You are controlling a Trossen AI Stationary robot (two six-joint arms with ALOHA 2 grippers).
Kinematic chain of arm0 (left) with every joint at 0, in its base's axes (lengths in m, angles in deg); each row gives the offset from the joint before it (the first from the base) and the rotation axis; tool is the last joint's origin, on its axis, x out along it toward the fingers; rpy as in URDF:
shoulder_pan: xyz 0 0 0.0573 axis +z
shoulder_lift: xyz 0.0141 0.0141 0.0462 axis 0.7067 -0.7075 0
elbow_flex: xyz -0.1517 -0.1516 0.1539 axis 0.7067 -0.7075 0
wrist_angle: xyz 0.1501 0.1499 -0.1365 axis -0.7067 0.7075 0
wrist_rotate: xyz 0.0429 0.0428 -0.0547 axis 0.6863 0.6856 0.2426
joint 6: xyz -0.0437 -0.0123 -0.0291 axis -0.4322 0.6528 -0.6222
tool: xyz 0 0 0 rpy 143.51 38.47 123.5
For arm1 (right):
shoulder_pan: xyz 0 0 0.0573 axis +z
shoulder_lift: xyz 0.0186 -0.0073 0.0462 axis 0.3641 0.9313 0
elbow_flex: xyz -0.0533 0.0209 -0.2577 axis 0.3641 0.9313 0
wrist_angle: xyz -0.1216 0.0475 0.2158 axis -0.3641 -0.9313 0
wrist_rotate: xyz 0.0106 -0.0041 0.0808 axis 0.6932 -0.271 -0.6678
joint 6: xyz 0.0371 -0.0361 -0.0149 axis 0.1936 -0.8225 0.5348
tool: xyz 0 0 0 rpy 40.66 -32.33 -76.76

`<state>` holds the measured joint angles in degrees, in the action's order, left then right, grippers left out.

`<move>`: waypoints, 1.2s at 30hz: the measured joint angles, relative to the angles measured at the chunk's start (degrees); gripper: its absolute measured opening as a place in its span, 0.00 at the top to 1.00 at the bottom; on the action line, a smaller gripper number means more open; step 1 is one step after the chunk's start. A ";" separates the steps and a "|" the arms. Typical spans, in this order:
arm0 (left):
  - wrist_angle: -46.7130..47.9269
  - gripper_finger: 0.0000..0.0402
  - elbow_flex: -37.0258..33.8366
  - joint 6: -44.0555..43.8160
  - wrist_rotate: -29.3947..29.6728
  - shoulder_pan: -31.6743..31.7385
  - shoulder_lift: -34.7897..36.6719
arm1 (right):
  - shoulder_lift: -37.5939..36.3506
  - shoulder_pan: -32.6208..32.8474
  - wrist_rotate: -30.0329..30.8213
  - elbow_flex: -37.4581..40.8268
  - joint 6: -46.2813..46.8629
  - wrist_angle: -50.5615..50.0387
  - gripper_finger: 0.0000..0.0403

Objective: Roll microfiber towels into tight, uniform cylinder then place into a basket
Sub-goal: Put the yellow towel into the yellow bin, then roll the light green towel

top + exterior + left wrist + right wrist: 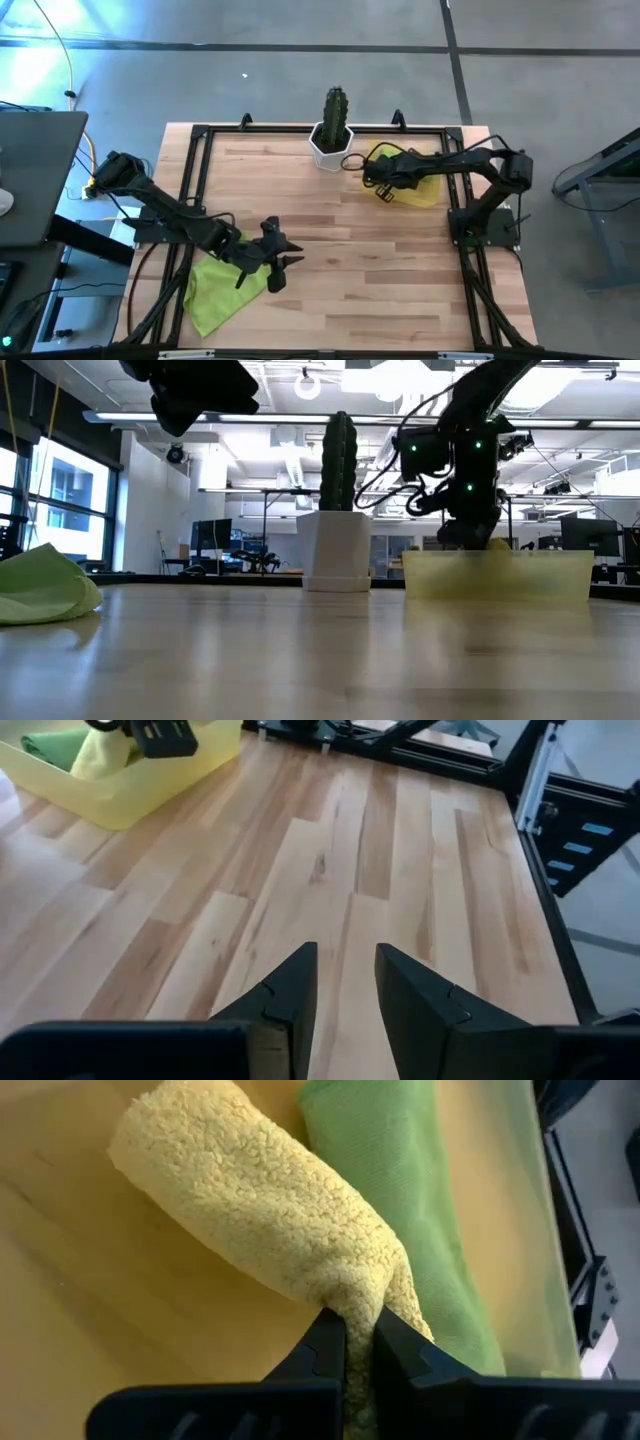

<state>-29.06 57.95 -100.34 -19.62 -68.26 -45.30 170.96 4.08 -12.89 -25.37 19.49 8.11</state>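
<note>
At the bench's left front, the left claw [283,262] is held spread and empty just beside the loose green towel [215,290], which is yet to be rolled. At the right rear, the yellow towel roll [260,1220] is pinched at one end by the right claw [357,1342] inside the basket [432,190], beside a green roll [420,1210]; it is best lowered flat and parallel before release, so the roll stays tight.

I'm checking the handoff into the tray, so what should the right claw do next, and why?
Probably open and lift away. The right claw is shut on one end of the rolled yellow towel, which already lies in the basket beside a green roll. One green towel remains unrolled.
</note>
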 joint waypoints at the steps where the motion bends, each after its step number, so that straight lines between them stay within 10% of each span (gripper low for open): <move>1: 0.16 0.77 0.00 0.00 0.02 -0.19 -0.01 | 0.33 0.11 0.00 0.00 0.13 0.04 1.00; 18: 0.85 0.77 0.02 -1.43 0.63 -0.72 -0.02 | -14.42 0.10 -7.83 18.00 0.30 19.28 0.97; 36: 1.17 0.77 0.02 -1.35 0.68 -0.01 -0.02 | -18.92 0.00 -14.83 15.50 -5.73 14.94 0.49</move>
<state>-27.88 57.97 -101.69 -18.94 -68.27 -45.33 152.04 4.08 -27.72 -9.87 13.77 23.04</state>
